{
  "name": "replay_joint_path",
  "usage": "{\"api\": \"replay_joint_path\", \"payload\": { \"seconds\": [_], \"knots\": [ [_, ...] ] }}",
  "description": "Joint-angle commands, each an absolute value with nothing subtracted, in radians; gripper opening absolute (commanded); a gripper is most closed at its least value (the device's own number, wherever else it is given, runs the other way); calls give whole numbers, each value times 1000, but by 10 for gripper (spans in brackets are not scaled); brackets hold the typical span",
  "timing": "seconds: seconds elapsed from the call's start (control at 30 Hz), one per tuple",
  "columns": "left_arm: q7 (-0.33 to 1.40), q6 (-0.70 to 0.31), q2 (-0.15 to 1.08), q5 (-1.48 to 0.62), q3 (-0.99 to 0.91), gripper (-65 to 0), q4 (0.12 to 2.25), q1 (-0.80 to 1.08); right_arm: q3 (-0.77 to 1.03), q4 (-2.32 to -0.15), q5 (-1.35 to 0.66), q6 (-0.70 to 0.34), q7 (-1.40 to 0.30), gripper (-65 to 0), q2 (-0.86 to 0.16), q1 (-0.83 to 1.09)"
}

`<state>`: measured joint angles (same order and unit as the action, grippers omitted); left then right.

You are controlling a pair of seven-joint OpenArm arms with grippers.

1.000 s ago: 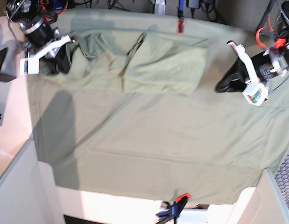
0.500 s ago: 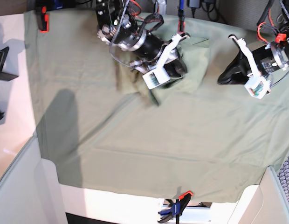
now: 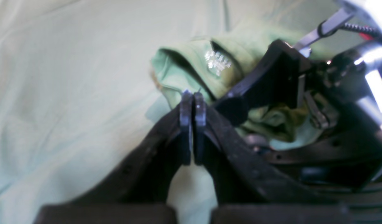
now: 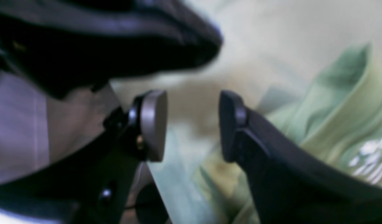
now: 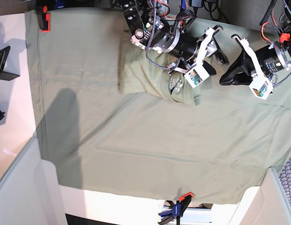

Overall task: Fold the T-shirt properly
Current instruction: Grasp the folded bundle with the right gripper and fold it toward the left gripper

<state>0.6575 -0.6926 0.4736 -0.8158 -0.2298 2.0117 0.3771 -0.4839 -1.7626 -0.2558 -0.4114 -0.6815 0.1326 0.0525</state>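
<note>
Fingers (image 4: 191, 124) of the right arm gape empty above the bunched T-shirt (image 5: 150, 77) at the worktop's (image 5: 136, 140) far side, the left's (image 3: 192, 102) pressed shut on nothing, so a careless withdrawal could snag and undo the fold.

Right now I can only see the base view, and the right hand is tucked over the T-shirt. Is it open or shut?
Observer: Open. The right wrist view shows the right hand with a clear gap between its fingers, and nothing in that gap.
Operator: Is it touching the shirt?
Observer: The T-shirt bunches up right beside one finger, but that view is too blurry to tell if they touch.
Operator: What about the left hand?
Observer: Shut. In the left wrist view the left hand is squeezed tight together and holds nothing, just in front of the shirt's folded edge.
</note>
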Motion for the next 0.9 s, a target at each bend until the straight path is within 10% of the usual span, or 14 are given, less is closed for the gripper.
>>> {"api": "replay_joint_path", "payload": {
  "seconds": [0.0, 0.07, 0.17, 0.87],
  "knots": [
    [634, -698, 485, -850, -253, -650, 2028, 371, -486, -1817, -259, -420, -656, -377, 147, 39],
    [643, -698, 485, -873, -285, -650, 2028, 371, -479, -1888, -185, -419, -660, -407, 147, 39],
    [683, -698, 492, -925, -304, -650, 2028, 372, -425, -1970, -74, -418, -663, -647, 147, 39],
    [602, -698, 410, -599, 172, -650, 2032, 287, -35, -1465, -150, -416, -580, -650, 0, -252]
  ]
}}
